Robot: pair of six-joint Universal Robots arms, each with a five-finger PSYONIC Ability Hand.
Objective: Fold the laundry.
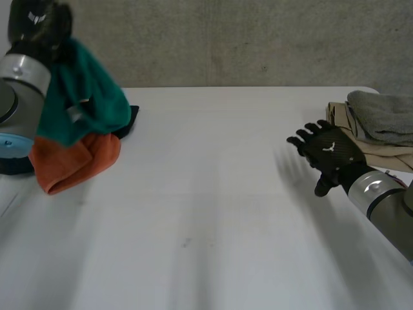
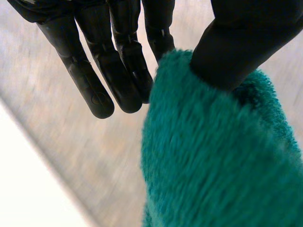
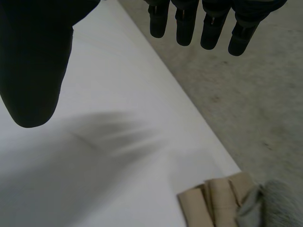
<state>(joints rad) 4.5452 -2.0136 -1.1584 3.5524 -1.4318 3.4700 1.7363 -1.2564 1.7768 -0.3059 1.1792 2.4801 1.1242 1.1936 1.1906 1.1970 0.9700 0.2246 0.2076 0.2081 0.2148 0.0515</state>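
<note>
The robot's left hand is raised at the far left corner of the white table, with a green towel hanging from it in a loose bunch. In the left wrist view the thumb presses into the fluffy green towel from one side while the nearest of the straight fingers meets its edge from the other, so the cloth is pinched between them. The other fingers of the left hand reach out bare beside the towel.

Below the hanging towel, an orange towel lies crumpled on the table by the left arm. A dark cloth peeks out behind it; whether the green towel touches either one cannot be told.

At the far side of the table the right hand hovers above the surface, spread wide and holding nothing. Its own wrist view shows the right hand with the thumb well apart from the straight fingers and bare tabletop under the palm.

Just beyond that hand sits a small stack (the folded work, by the look of it): a beige cloth below, a grey cloth on top, at the table's right edge. From the right wrist, the beige cloth and grey cloth lie at the lower right, beside the concrete floor.
</note>
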